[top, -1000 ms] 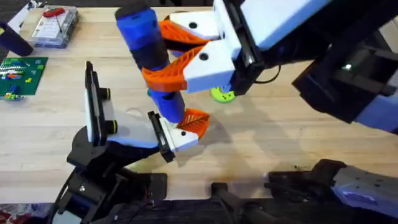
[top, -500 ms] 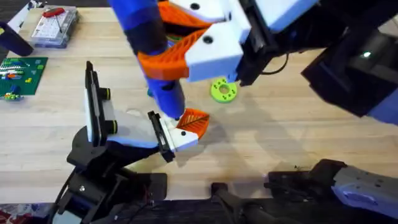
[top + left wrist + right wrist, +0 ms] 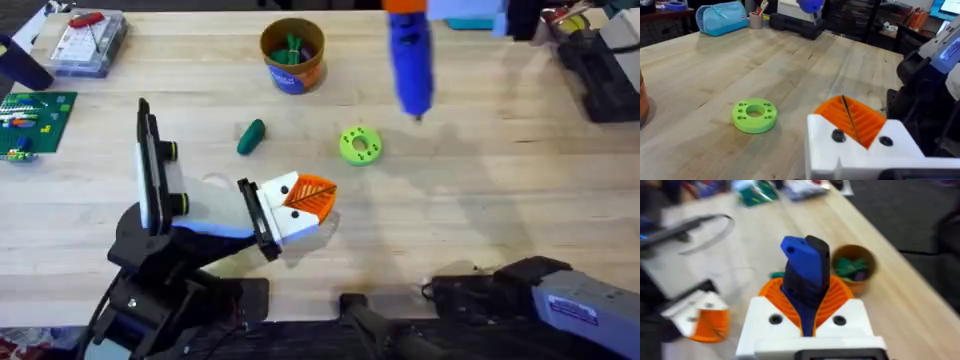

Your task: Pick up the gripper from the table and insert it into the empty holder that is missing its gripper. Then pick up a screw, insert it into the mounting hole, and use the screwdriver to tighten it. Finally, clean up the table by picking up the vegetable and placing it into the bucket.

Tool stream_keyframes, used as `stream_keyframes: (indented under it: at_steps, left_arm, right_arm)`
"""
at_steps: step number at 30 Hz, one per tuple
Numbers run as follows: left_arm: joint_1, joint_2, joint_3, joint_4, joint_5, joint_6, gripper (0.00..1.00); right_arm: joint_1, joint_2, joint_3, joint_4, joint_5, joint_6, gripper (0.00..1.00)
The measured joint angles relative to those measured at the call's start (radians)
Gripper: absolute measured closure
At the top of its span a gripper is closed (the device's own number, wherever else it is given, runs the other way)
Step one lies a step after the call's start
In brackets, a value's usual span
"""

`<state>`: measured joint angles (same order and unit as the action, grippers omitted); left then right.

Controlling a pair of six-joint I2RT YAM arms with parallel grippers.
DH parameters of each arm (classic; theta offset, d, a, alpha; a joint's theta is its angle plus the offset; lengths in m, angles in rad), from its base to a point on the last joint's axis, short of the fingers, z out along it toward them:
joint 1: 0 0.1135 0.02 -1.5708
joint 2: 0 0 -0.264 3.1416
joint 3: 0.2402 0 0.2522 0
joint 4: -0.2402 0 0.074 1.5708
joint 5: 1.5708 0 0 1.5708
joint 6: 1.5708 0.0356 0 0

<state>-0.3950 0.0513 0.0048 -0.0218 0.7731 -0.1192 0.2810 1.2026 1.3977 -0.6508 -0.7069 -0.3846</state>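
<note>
The thick bright-blue cylindrical powered screwdriver (image 3: 409, 60) hangs tip-down above the far right part of the light wooden table (image 3: 500, 190), clenched between the orange ribbed pads (image 3: 837, 297) of the right gripper (image 3: 807, 305). In the right wrist view its blue and black body rises straight out from between those jaws.

Beyond the right jaws on the table stands the small round orange bucket with a blue label band (image 3: 292, 55), with green pieces inside. The small dark-green toy vegetable with a rounded pointed end (image 3: 251, 137) lies on the table near the bucket, apart from it.

The left gripper (image 3: 300, 205), white with orange pads, rests low over the table. Its two orange pads (image 3: 855, 120) lie closed flat against each other, grasping nothing. Just ahead of these jaws sits a lime-green round disc with holes (image 3: 754, 115), not touching them.

At the far left corner are a clear plastic parts box (image 3: 88, 42) and a green circuit board (image 3: 30, 120).
</note>
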Motion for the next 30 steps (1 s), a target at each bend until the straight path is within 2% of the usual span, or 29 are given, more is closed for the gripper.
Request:
stream_keyframes:
  at_steps: [5,9,14,15,17,22,23,30]
  left_arm:
    - [0.000,0.000,0.000,0.000,0.000,0.000,0.986]
    - [0.000,0.000,0.000,0.000,-0.012,0.000,0.987]
    - [0.000,0.000,0.000,0.000,-0.042,0.000,0.988]
    - [0.000,0.000,0.000,0.000,-0.048,0.000,0.988]
    - [0.000,0.000,0.000,0.000,-0.061,0.000,0.989]
    - [0.000,0.000,0.000,0.000,-0.074,0.000,0.989]
    - [0.000,0.000,0.000,0.000,-0.082,0.000,0.989]
    - [0.000,0.000,0.000,0.000,-0.087,0.000,0.989]
  right_arm:
    - [-0.016,0.006,0.010,-0.159,0.225,-0.174,0.928]
    - [-0.016,0.028,0.011,-0.294,0.306,-0.230,0.928]
    - [-0.016,0.061,0.011,-0.302,0.384,-0.282,0.943]
    - [-0.016,0.072,0.011,-0.296,0.411,-0.292,0.973]
    - [-0.016,0.106,0.011,-0.273,0.478,-0.307,0.974]
    - [-0.017,0.237,0.012,-0.160,0.655,-0.328,0.974]
    - [-0.019,0.350,0.013,-0.117,0.750,-0.373,0.974]
    - [-0.021,0.588,0.013,-0.040,0.854,-0.450,0.975]
